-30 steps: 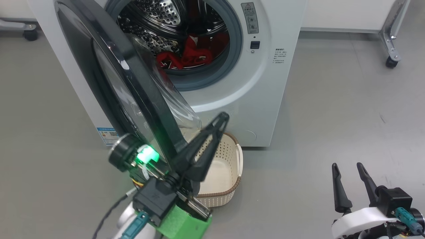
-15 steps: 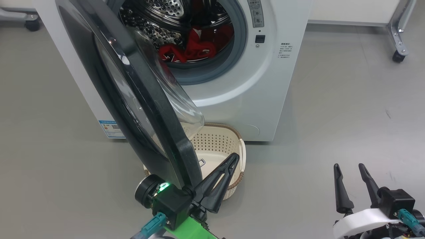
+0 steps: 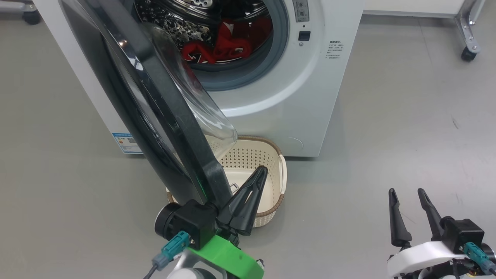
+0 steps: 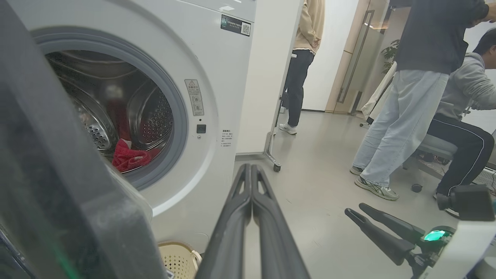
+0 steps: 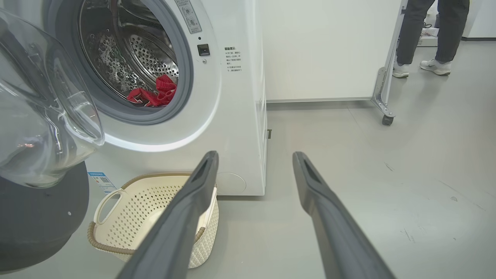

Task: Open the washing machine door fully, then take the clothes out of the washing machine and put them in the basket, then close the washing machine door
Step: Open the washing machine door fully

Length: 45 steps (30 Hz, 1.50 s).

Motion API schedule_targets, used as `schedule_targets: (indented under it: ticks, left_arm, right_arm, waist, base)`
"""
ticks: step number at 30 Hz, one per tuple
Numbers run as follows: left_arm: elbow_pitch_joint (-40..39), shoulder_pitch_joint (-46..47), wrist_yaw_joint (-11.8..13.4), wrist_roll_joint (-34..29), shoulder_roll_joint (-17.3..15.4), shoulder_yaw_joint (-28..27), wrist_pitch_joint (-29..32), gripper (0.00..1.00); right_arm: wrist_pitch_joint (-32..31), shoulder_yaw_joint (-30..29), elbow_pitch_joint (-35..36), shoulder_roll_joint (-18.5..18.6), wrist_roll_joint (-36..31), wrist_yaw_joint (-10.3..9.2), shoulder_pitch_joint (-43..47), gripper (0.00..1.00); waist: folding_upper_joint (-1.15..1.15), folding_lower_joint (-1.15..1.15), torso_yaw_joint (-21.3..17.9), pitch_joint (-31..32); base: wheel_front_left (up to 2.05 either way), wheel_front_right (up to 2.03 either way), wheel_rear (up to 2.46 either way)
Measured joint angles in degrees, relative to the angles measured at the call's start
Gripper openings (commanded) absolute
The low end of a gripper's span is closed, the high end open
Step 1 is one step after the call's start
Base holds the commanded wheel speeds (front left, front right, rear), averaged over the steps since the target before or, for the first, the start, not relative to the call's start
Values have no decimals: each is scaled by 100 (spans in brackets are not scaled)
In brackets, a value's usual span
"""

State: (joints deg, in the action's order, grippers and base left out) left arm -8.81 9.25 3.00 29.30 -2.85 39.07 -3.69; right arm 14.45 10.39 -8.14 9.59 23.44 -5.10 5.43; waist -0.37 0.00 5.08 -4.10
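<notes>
The white washing machine (image 3: 294, 108) stands with its black door (image 3: 162, 116) swung out towards me, the glass bowl (image 3: 201, 108) facing the drum. Red clothes (image 3: 223, 48) lie inside the steel drum, the same clothes (image 5: 155, 93) showing in the right wrist view. The cream basket (image 3: 277, 149) sits on the floor below the opening, partly hidden by the door. My left gripper (image 3: 262, 170) is shut with nothing in it, its fingers (image 4: 251, 182) pressed together beside the door's lower rim, over the basket. My right gripper (image 3: 407, 192) stands open and apart at the lower right.
A metal frame on castors (image 3: 469, 52) stands at the far right of the machine. Two persons (image 4: 407, 97) stand and one sits on the grey floor beyond it. Open floor (image 3: 387, 128) stretches right of the machine.
My shut left gripper has dropped lower along the door's near rim, now over the basket. The head view has shifted a little. The right gripper has stayed put.
</notes>
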Motion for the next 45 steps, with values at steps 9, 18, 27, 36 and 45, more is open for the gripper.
schedule_targets:
  ticks: [9, 18, 27, 36, 45]
  left_arm:
    - [271, 135, 202, 76, -1, -8, -41, 0]
    - [506, 139, 276, -57, 1, -141, -49, 0]
    - [581, 127, 309, -48, 5, -249, -151, 0]
    - [589, -44, 323, -48, 27, -355, -193, 0]
    - [416, -265, 324, -49, 33, -478, -253, 0]
  right_arm:
    - [0, -90, 16, -16, 0, 45, -34, 100]
    - [0, -193, 5, -41, -24, 49, -38, 100]
    - [0, -191, -24, -71, -34, 100, -40, 100]
    - [0, -224, -48, -71, -81, 101, -39, 100]
    - [0, -320, -57, -68, -88, 115, -32, 100]
  waist:
    - [0, 0, 0, -105]
    - [0, 0, 61, -139]
    - [0, 0, 167, -108]
    - [0, 0, 245, -88]
    - [0, 0, 357, -85]
  base:
    - [0, 0, 0]
    - [0, 0, 0]
    - [0, 0, 0]
    - [0, 0, 0]
    - [0, 0, 0]
